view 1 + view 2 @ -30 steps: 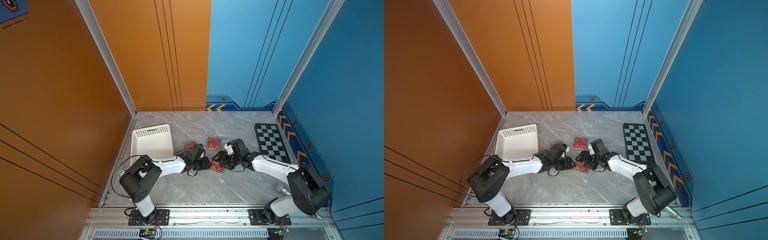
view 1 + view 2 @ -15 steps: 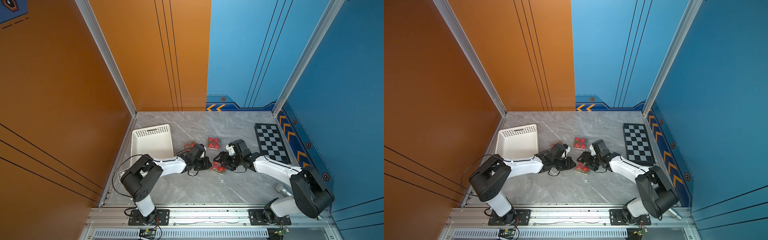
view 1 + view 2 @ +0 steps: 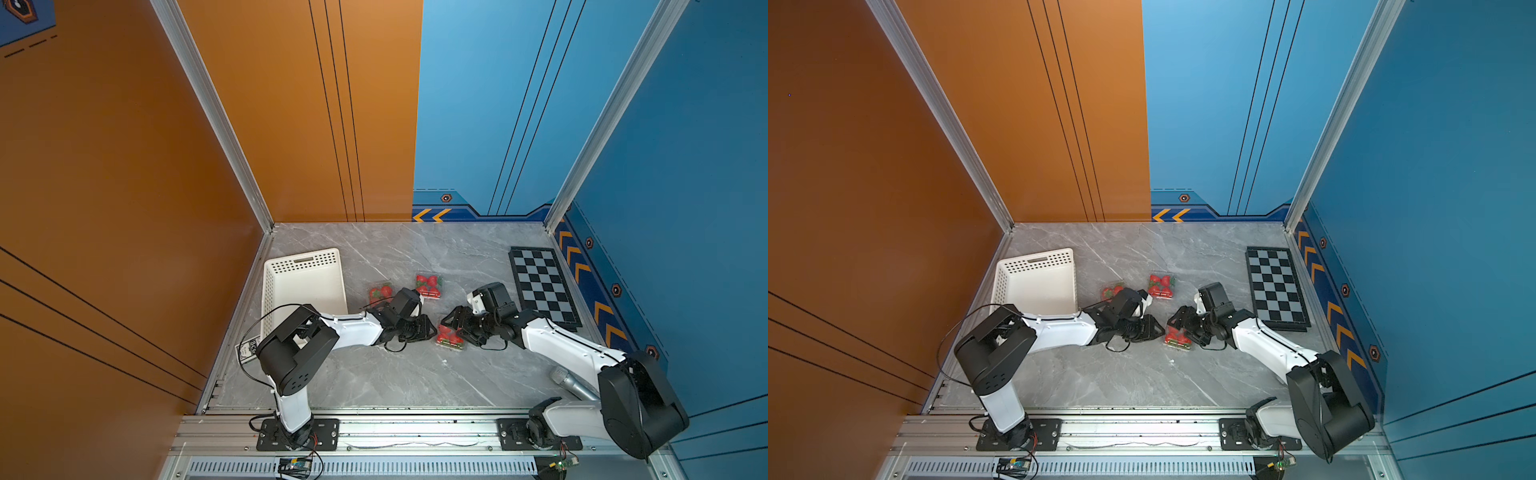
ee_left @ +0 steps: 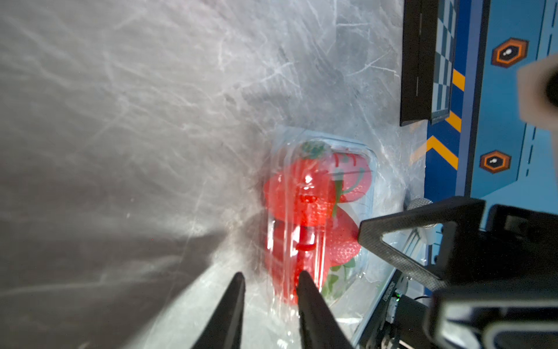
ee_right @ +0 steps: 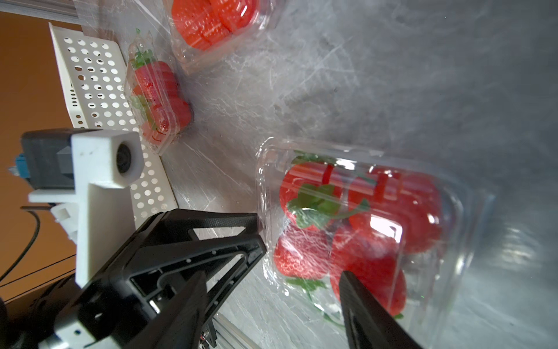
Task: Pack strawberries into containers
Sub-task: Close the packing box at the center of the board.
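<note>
Grey marble tabletop (image 3: 374, 386): strawberries (image 5: 377, 211) inside three containers (image 3: 428, 284); nearest container (image 3: 449, 338) between grippers. We read left gripper (image 4: 270, 273) narrowly parted, empty, tip at its edge; right gripper (image 5: 271, 273) wide, empty, finger over lid (image 5: 392, 187). Likely lid closing: we brace one side, press evenly.

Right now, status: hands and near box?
Left hand open, empty, at box edge. Right hand open, one finger over box. Berries inside, lid looks down. Nothing blocking.
</note>
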`<move>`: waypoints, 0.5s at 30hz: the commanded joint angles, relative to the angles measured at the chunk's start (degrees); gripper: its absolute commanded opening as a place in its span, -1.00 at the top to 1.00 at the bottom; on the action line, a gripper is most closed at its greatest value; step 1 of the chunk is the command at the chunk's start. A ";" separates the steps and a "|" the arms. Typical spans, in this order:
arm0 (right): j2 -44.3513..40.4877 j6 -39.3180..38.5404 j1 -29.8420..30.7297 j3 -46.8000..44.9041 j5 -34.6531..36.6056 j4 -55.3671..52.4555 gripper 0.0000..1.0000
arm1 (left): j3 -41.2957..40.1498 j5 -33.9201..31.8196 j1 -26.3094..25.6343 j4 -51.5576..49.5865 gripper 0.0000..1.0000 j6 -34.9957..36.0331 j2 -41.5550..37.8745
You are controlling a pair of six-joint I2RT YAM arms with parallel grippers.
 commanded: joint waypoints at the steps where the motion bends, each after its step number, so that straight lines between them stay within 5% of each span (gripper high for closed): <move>1: -0.77 -1.61 -0.58 -1.37 0.65 -3.65 -0.43 | -1.63 0.97 -0.74 -1.11 0.05 -1.19 -2.15; 6: -0.68 -1.75 -0.72 -1.53 0.56 -3.70 -0.43 | -3.56 1.23 -0.85 -0.10 -0.07 -1.92 -4.51; 15: -1.25 -1.69 -0.72 -1.74 0.65 -3.66 -0.43 | -2.33 4.02 -2.50 3.28 0.00 -2.95 -0.26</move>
